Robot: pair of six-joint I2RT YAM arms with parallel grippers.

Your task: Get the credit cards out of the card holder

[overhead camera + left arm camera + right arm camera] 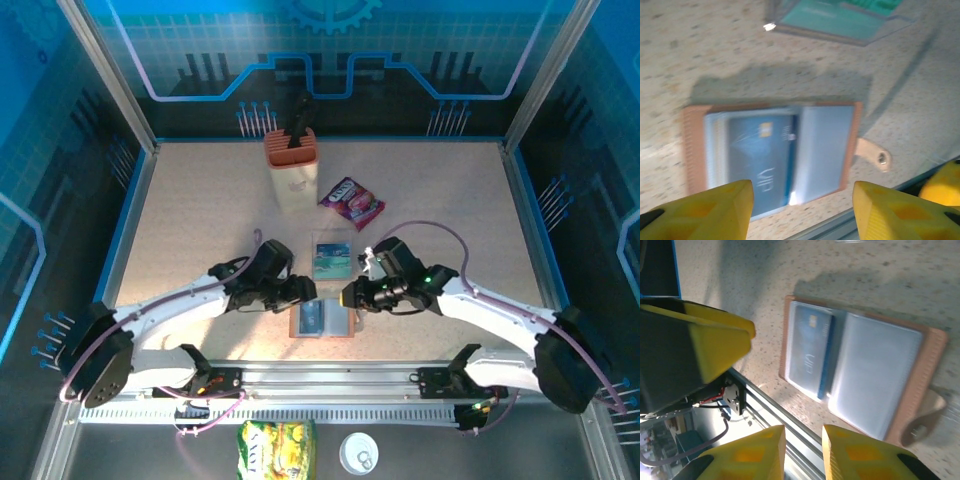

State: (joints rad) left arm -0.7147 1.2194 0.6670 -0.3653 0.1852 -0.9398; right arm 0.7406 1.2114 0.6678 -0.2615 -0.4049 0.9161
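Note:
The salmon-brown card holder (297, 322) lies open and flat near the table's front edge, its snap tab (875, 155) sticking out to one side. A blue credit card (762, 155) sits in one clear sleeve, and its edge pokes past the sleeve toward the fold (824, 357). The other sleeve (875, 375) looks pale and empty. My left gripper (802, 212) hovers open just left of the holder, nothing between its yellow fingers. Just right of the holder, my right gripper (802, 455) has its jaws a narrow gap apart and holds nothing. More teal credit cards (332, 262) lie in a clear box.
The clear plastic box (333, 240) sits just behind the holder. A purple snack packet (351, 203) and a beige upright container (291, 170) stand farther back. The metal rail (340, 378) runs along the near edge, close to both grippers. A yellow-green packet (276, 447) lies below it.

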